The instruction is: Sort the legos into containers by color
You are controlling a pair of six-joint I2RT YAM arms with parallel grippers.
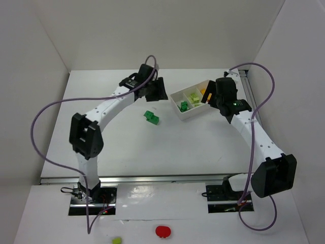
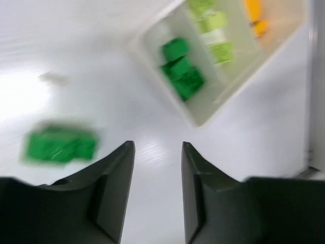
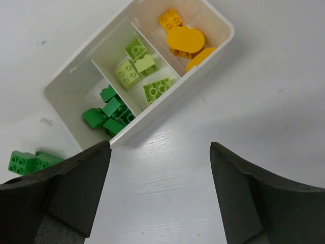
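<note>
A white divided tray (image 1: 177, 97) stands at the back right of the table; it also shows in the right wrist view (image 3: 223, 25) and the left wrist view (image 2: 147, 38). Its compartments hold dark green bricks (image 3: 107, 114), lime bricks (image 3: 137, 68) and orange bricks (image 3: 184, 40). Two dark green bricks (image 1: 151, 117) lie loose on the table left of the tray, also in the left wrist view (image 2: 60, 145) and the right wrist view (image 3: 28, 161). My left gripper (image 2: 158, 147) is open and empty above the table between the loose bricks and the tray. My right gripper (image 3: 160, 147) is open and empty beside the tray.
White walls enclose the table at the back and sides. A red round thing (image 1: 163, 232) and a lime blob (image 1: 117, 240) lie on the front ledge. Purple cables loop beside both arms.
</note>
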